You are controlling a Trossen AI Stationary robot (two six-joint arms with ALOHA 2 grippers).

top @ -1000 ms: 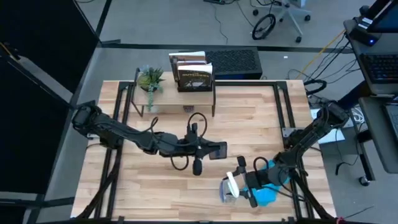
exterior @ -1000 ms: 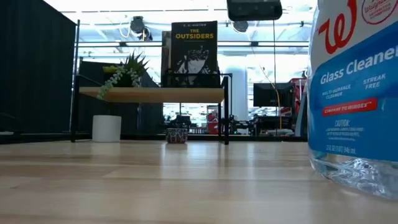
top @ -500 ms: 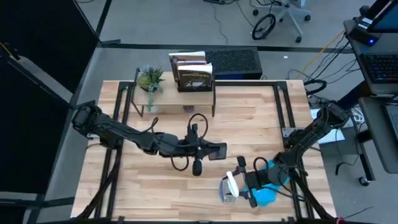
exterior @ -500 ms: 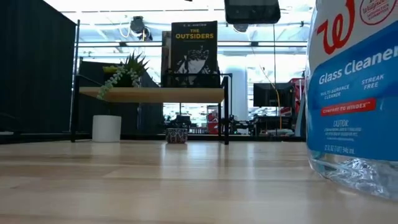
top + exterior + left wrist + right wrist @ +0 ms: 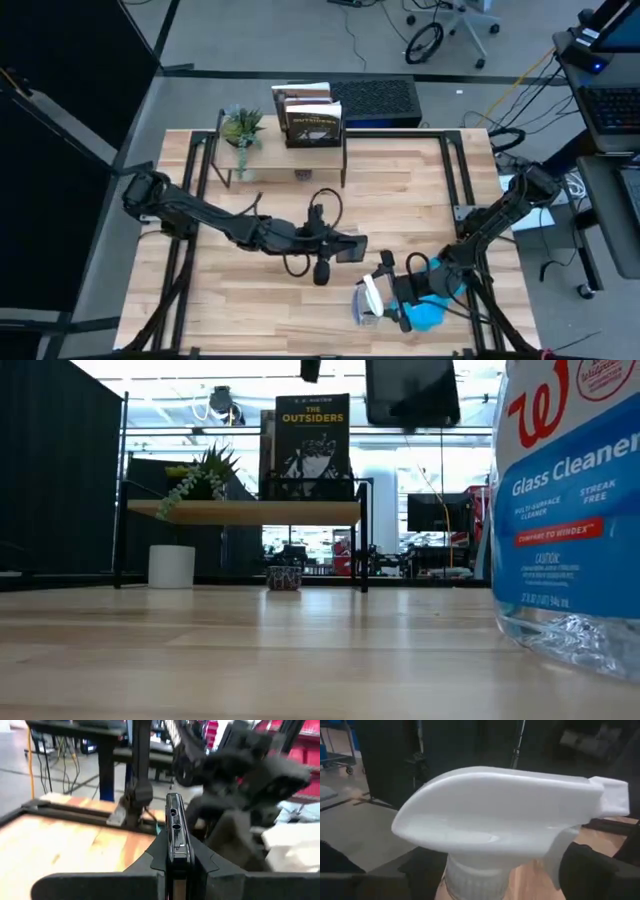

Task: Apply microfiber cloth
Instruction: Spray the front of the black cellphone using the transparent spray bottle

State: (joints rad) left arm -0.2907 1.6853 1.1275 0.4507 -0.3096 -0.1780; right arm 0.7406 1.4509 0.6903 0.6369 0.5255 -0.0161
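Observation:
The turquoise microfiber cloth point(image 5: 432, 314) lies bunched on the table near the front right, partly hidden under my right arm. No gripper touches it. Beside it stands a clear spray bottle point(image 5: 371, 299) of glass cleaner point(image 5: 570, 510) with a white head point(image 5: 505, 820); my right gripper point(image 5: 392, 292) is at its neck. At mid-table my left gripper point(image 5: 340, 247) is shut on a black phone point(image 5: 353, 248), which is held in the air and shows at the top of the low view point(image 5: 412, 392). My left gripper pinches the phone between its two fingers, one on each flat face, near one end point(image 5: 174, 862). The fingers lie level and come from the table's left. The phone sticks out past the fingertips, edge up, clear of the table. My right gripper has one finger on either side of the bottle's neck point(image 5: 470, 882), just under the white head. It comes level from the table's right. The place of contact lies at the picture's bottom edge. The bottle stands upright on the table.
A small black shelf point(image 5: 290, 150) at the far edge carries a potted plant point(image 5: 241, 128) and books point(image 5: 311, 118), with a small cup point(image 5: 285, 577) under it. Black frame rails point(image 5: 462, 175) run along the table's left and right sides. Bare wood lies at near left.
My left gripper has gone a little toward the table's near-right, toward the spray bottle, and down. The phone stays in its hold and hangs lower in the low view, with more of its face showing there.

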